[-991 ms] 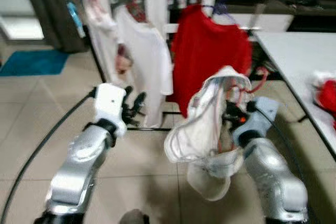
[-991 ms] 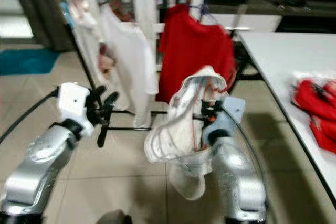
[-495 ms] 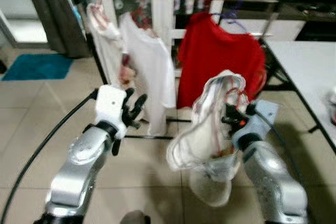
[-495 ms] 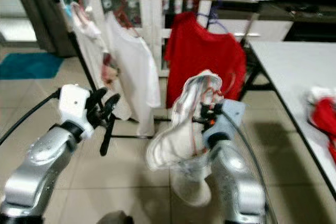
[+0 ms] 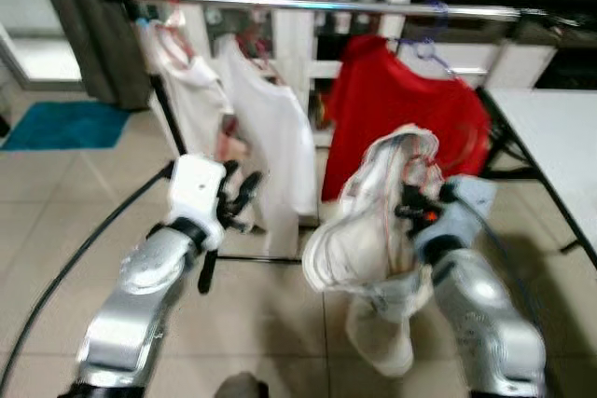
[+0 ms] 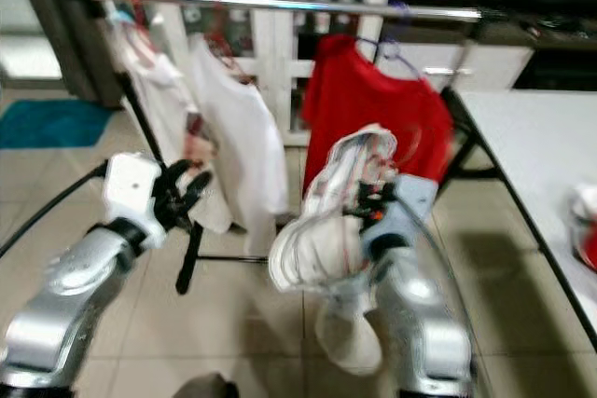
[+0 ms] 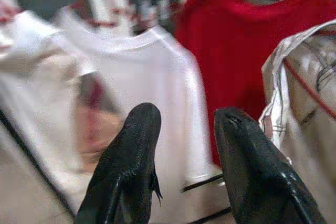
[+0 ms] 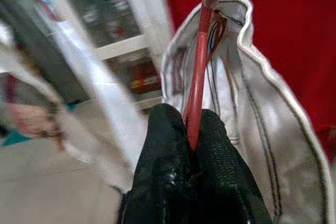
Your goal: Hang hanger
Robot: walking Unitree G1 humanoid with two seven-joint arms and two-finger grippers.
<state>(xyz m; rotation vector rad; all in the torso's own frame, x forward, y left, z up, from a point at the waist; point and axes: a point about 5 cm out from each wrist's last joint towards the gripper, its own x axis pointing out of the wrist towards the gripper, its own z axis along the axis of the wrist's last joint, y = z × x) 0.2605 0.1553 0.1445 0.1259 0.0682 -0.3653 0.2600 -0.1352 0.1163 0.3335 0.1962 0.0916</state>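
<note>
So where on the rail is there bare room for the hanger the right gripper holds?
The rail is bare between the white shirt and red shirt. Left of that it is crowded with pale garments. The right gripper grips the red hanger.

Rail [image 5: 317,5]: silver metal. Hung on it: red shirt [image 5: 401,123], plain; white shirt [image 5: 275,142], plain; a second pale garment [image 5: 191,100], white with a pinkish-red patch low down. Hanger [image 8: 202,61] in right gripper [image 8: 191,145]: red, thin. Garment [image 5: 368,221] on it: white, dark seam lines, red traces showing through. Both grippers: black fingers; left gripper [image 7: 184,129] glossy black. Arms silver, left wrist housing [image 5: 198,188] white, right wrist housing [image 5: 462,207] pale blue. Floor [image 5: 56,193]: beige tiles. Mat [image 5: 61,123]: teal. Table [image 5: 564,123]: white. Curtain [image 5: 84,25]: dark grey.
</note>
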